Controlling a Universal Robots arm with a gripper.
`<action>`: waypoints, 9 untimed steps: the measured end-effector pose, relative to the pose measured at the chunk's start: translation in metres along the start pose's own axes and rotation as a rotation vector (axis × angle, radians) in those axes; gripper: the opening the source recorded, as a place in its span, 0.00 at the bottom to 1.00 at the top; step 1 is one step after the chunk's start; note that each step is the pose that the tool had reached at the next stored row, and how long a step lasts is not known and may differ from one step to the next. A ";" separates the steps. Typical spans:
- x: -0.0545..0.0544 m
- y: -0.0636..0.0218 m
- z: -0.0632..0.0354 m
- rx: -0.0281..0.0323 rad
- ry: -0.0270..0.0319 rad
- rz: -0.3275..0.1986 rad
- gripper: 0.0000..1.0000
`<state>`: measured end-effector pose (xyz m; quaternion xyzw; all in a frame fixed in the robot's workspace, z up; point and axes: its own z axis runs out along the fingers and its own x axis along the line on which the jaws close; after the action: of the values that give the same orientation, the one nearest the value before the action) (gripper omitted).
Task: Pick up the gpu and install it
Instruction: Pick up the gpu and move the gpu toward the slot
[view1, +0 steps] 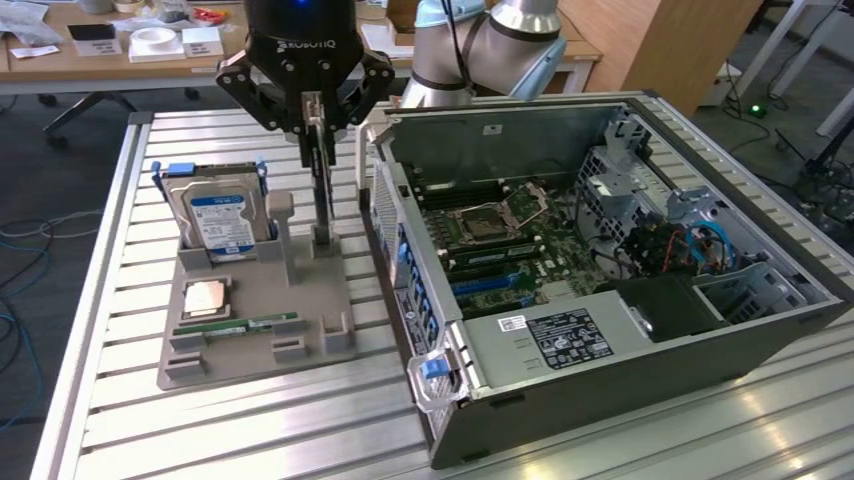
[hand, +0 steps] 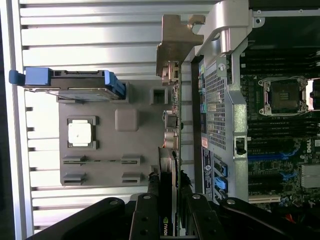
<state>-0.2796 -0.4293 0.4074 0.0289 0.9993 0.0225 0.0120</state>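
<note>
We see the gripper (view1: 316, 125) closed narrowly on the gpu (view1: 322, 185), its two fingers (hand: 147, 215) pressing the thin card from either side. The gpu hangs upright and edge-on below the claw. We cannot tell whether its lower end touches the grey holder (view1: 254, 350) or hangs clear of it. In the wrist view the gripper (hand: 170, 202) clamps the card's near end, and the silvery bracket (hand: 175, 45) sits at the far end. On the exterior view's left a hard drive (view1: 220, 215) stands in the holder, with a processor chip (view1: 204, 297) and a memory stick (view1: 243, 324) lying flat nearer the camera. The open computer case (view1: 667, 390) lies just beside the holder on the slatted table (view1: 120, 420), on the exterior view's right
</note>
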 end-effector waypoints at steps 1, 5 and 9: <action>0.000 0.0000 0.0000 0.0000 0.0001 0.000 0.26; 0.000 0.0000 0.0000 0.0000 0.0001 0.000 0.26; -0.002 0.0001 0.0000 0.0000 0.0001 0.000 0.26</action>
<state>-0.2779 -0.4293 0.4075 0.0288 0.9993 0.0225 0.0120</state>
